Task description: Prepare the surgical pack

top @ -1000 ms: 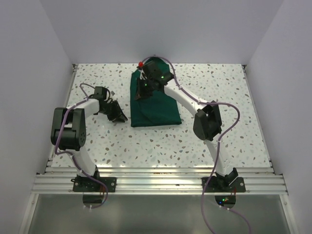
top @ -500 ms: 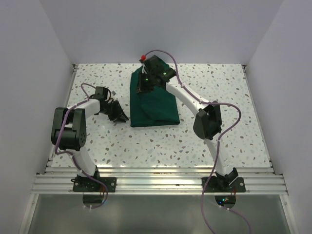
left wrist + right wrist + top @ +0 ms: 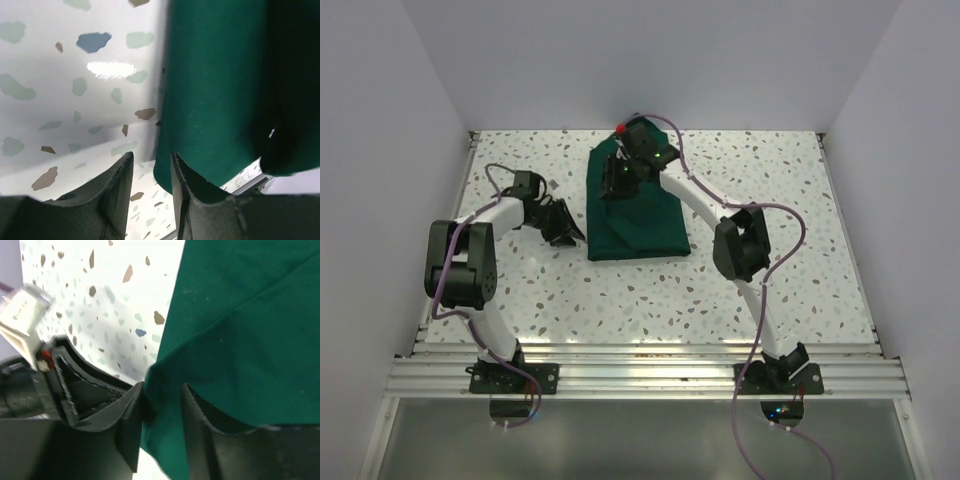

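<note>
From above, the surgical pack [image 3: 640, 225] lies on the speckled table [image 3: 770, 170]. My left gripper [image 3: 563, 230] is at its nine o'clock, my right gripper [image 3: 613, 180] over its eleven. The left wrist view alone shows those jaws apart and empty, the pack just beside them. In the right wrist view, my jaws stand apart astride the cloth's edge.

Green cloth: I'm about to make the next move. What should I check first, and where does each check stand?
1. Cloth folded and flat on the table: not ok; part of it stands raised at the right pincer.
2. Right pincer clear of the cloth: not ok; jaws apart, but a fold lies between them.
3. Left pincer open: ok; jaws apart, nothing gripped.
4. Left pincer beside the cloth's left edge: ok; touching or not, cannot tell.
5. Anything inside the fold: cannot tell.
</note>
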Tool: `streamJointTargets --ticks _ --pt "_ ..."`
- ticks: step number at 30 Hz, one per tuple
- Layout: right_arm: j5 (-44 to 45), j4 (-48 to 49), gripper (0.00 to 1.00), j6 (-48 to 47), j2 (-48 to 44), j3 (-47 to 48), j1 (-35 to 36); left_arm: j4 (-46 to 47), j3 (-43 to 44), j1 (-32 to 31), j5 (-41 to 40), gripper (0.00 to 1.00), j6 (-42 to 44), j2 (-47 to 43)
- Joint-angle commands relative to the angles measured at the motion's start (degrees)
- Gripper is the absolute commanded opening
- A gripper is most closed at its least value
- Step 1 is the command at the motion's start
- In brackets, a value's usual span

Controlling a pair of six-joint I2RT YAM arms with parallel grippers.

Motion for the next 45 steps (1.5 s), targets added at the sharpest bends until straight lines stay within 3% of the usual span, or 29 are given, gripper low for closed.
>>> streamJointTargets --ticks 1,4,9,13,17,20,29,34,39,45 --pt "-5.03 -0.62 0.48 -1.49 0.3 2.24 0.22 -2.17 4.78 0.85 2.05 0.4 2.02 -3.22" --pt "-7.91 -1.08 0.62 -2.12 -4.24 -2.49 -2.75 -2.79 7.5 1.55 3.89 0.42 1.58 -3.57" --pt "-11.61 3.05 0.59 -3.69 -14.1 -17.7 -11.11 -1.74 11.02 1.91 5.83 0.43 -1.57 -4.53" --pt "-18.29 1.3 0.45 -9.74 -16.84 -22.01 -12.34 3.09 11.02 1.82 7.67 0.4 -5.7 -4.72" --pt "-23.57 2.61 0.16 -10.9 -19.55 -29.72 -12.52 5.91 12.33 0.86 12.68 0.3 -8.44 -1.12" --pt "-26.2 5.51 0.04 -10.73 -22.19 -36.31 -14.01 7.75 13.22 -1.42 14.88 0.26 -8.96 1.95" --pt "-30.52 13.95 0.01 -8.53 -25.72 -55.48 -20.34 7.59 12.08 -4.6 12.96 0.24 -8.45 8.11" --pt "-28.86 13.52 0.0 -9.23 -28.17 -58.49 -21.05 4.33 14.09 -4.16 10.59 0.23 -5.63 8.65" --pt "-26.66 15.18 0.01 -8.1 -29.68 -52.88 -21.05 3.71 19.28 -3.54 9.26 0.27 -3.78 8.29" --pt "-27.97 22.82 0.02 0.6 -17.3 -39.0 -21.13 8.37 27.09 -2.66 13.83 0.33 -5.89 16.37"
